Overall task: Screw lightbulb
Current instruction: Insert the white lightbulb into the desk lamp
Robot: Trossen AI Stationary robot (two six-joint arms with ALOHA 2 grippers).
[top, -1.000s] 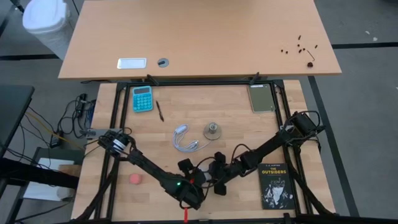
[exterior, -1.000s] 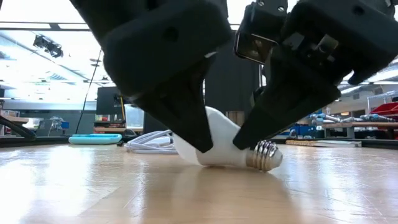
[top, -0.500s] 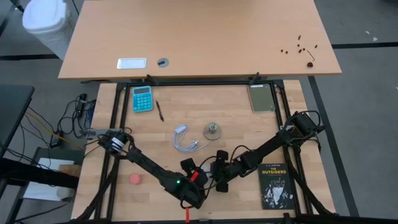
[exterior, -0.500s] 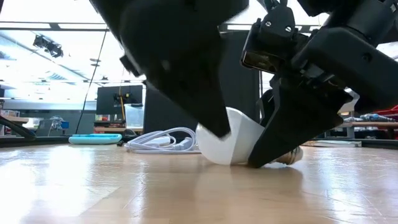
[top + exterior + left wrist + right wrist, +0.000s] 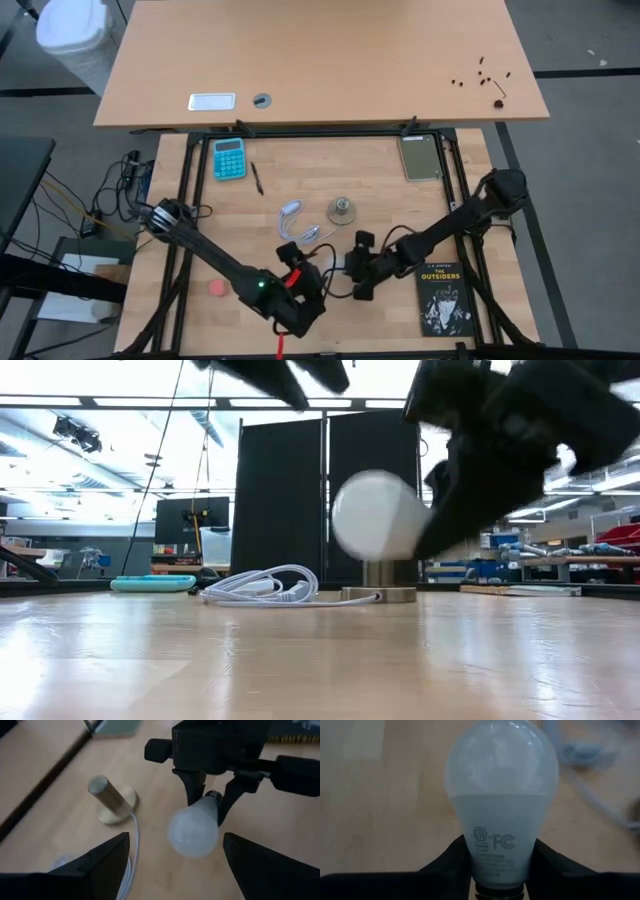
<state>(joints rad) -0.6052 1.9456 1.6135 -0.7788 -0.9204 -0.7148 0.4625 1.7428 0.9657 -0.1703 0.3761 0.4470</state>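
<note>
High view: the right claw (image 5: 352,270) sits near the front middle of the table (image 5: 390,175), its arm running off toward two o'clock; the left claw (image 5: 296,262) lies just beside it at nine o'clock, its arm reaching back to the table's left edge; the lightbulb (image 5: 338,262) shows only as a small pale spot between the two; the socket (image 5: 341,210) stands at twelve o'clock from the claws, with the white cord (image 5: 300,226) coiled at its nine o'clock; a teal calculator (image 5: 229,158) and a pen (image 5: 256,178) lie toward the far left, a grey-green notebook (image 5: 421,157) toward the far right, a black book (image 5: 444,299) at the near right, a small red ball (image 5: 217,288) at the near left.

Low view: the lightbulb (image 5: 375,515) hangs clear of the table (image 5: 320,660), its round end pointing to nine o'clock, the right claw's dark fingers (image 5: 480,480) at its three o'clock end; the socket (image 5: 380,585) and cord (image 5: 262,586) rest on the table behind and below it.

Left wrist view: the left claw's fingers (image 5: 102,862) stand wide apart, holding nothing; beyond them the right claw (image 5: 212,800) is clamped on the bulb's (image 5: 194,827) neck; the socket (image 5: 111,802) stands apart from the bulb.

Right wrist view: the right claw (image 5: 500,875) is together on the lightbulb (image 5: 501,800) just above its metal base, printed marks facing the camera.
</note>
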